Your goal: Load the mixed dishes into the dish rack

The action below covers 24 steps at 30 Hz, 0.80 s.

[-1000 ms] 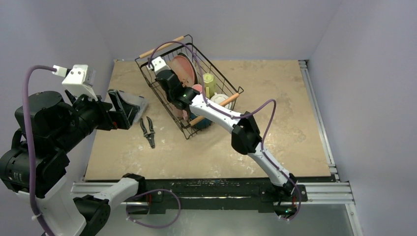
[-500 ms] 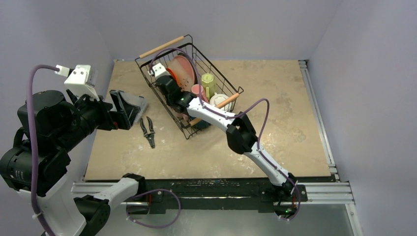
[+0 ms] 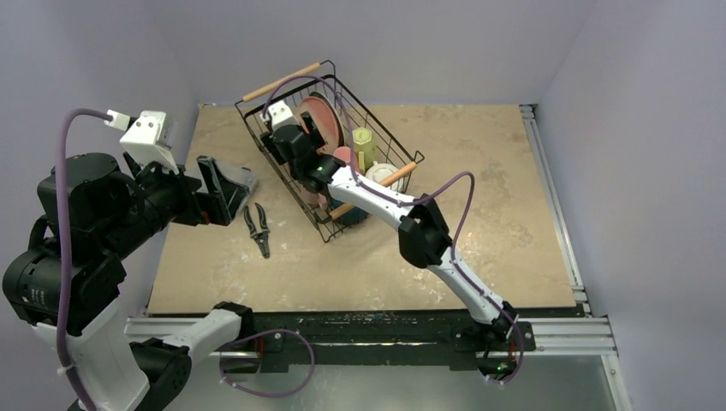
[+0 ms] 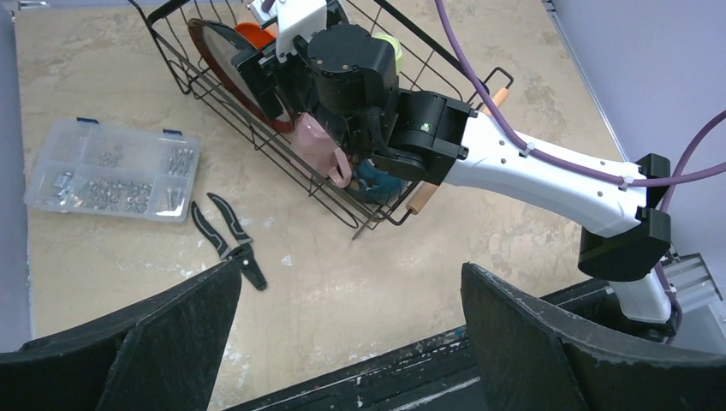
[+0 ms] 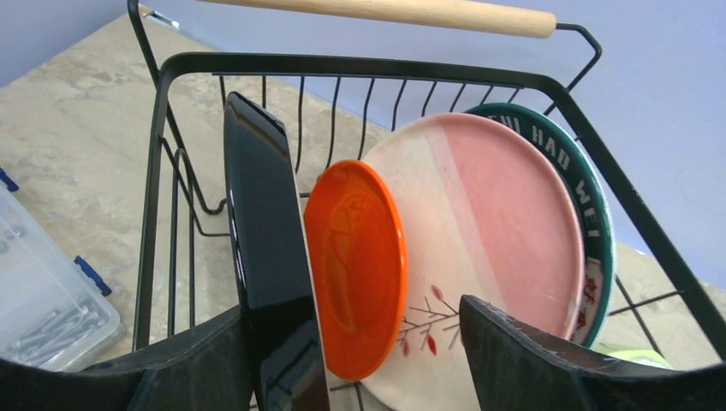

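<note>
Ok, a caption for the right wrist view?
Open right gripper over the dish rack, where a dark plate, orange plate, pink-white plate and teal-rimmed plate stand on edge.

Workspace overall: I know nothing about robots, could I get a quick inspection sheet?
Surface: beige stone-look table.
Job's things: dish rack holds dark plate, orange plate, pink-white plate, teal-rimmed plate on edge, plus pink mug, yellow-green mug, white cup.
Clutter: black pliers and clear parts box left of the rack.
Grippers: left gripper open, empty, above the table; right gripper open in the rack, at the dark plate.
Cables: purple cable on each arm; no snag seen.
Surroundings: plain walls; metal rail at near edge.
</note>
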Tool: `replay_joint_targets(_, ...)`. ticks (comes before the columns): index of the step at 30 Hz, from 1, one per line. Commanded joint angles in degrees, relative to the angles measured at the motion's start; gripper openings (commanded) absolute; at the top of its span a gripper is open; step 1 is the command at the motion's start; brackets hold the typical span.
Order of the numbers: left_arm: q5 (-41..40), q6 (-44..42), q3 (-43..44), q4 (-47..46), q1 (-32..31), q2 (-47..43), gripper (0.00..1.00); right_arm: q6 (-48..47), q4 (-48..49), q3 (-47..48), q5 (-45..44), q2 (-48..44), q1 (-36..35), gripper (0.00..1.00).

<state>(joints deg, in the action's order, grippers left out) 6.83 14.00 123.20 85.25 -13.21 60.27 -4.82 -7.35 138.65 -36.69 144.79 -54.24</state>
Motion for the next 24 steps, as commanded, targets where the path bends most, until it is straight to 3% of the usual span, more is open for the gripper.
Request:
replay_joint_targets(1,2.22,0.69,0.15,-2.19,-0.43,0.65,0.99,3.08,-3.42,3.96,-2.25,-9.36,0.71,0.82)
replay_joint_targets(10,1.25,5.2,-1.36,-2.38,-0.32,-0.03,1.0,13.91,-19.29,-10.0,0.47,-29.8,0.8,0.97)
replay_joint_targets(17,-1.37,15.07,-8.62,-6.42,-0.32,-4.03,1.0,19.16,-29.23,-29.05,1.14,-53.69,0.97,0.98)
replay_joint_targets(24,0.43,22.5,-12.05,-9.94,-0.32,-5.81,1.0,25.91,-39.11,-40.09,-1.26,-75.72,0.98,0.98)
